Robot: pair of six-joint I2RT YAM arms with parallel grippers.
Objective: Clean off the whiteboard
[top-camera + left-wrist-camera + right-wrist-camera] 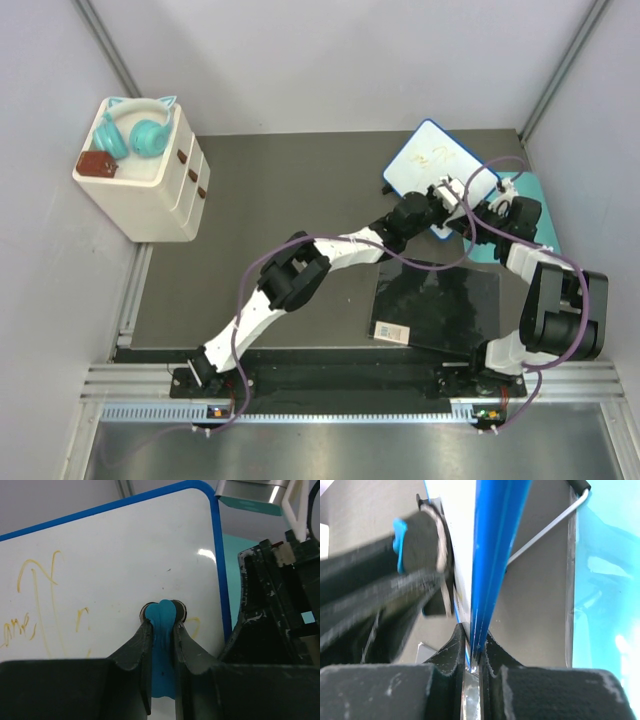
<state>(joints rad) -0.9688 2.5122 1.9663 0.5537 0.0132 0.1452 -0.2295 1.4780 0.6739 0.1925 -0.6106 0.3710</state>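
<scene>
The whiteboard [430,158] stands tilted at the back right, with yellow scribbles [40,595] on its white face [115,550]. My left gripper [162,614] is shut on a blue eraser [162,645] whose tip presses against the board near its right rim. In the top view the left gripper [447,194] is at the board's near edge. My right gripper [474,647] is shut on the board's blue rim [495,555] and holds it edge-on; it shows in the top view [487,207] just right of the left gripper.
A teal mat [522,215] lies under the right arm. A glossy black sheet [435,305] lies in front of the board. A white drawer cabinet [150,190] with teal headphones [135,130] and a brown object [97,163] stands at the back left.
</scene>
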